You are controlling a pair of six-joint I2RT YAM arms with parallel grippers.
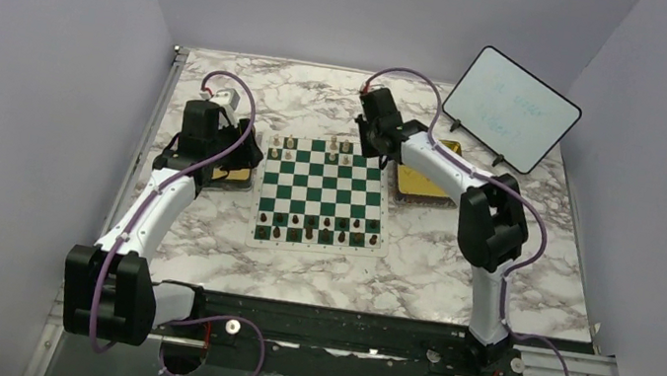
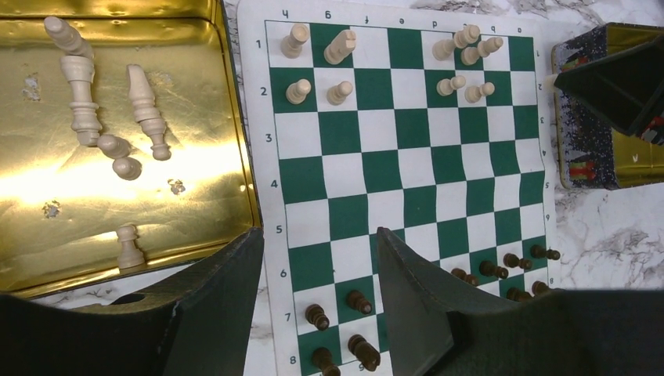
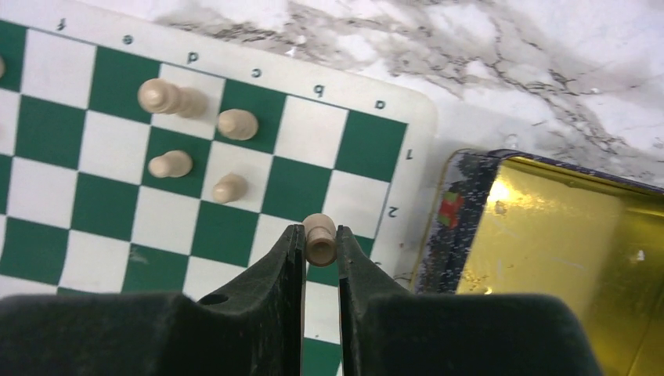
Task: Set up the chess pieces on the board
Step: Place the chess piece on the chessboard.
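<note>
**Right arm: cream pawn in hand, over the a/b corner**

My right gripper [image 3: 319, 243] is pinched narrow on a cream pawn [image 3: 319, 233]. The jaws hold it on the body below the round head, so it hangs upright and can go straight down onto its base. It sits above the board [image 3: 297, 188] near the corner by the right gold tray [image 3: 548, 251]. It doesn't touch the board.

Four cream pieces [image 3: 235, 124] already stand on c1, d1, c2 and d2. The a and b squares of ranks 1 and 2 are bare. My guess is b2 or a2 as the target.

My left gripper [image 2: 317, 243] is about half open with nothing between the jaws. It hovers over the board edge just beside the left gold tray [image 2: 196, 196]. That tray holds more cream pieces [image 2: 82, 102]. Most lie flat and one pawn stands upright.

The dark pieces [image 2: 359, 301] fill ranks 7 and 8.

Risk: the set pawns stand near my fingers, so I need to come down vertically.
</note>
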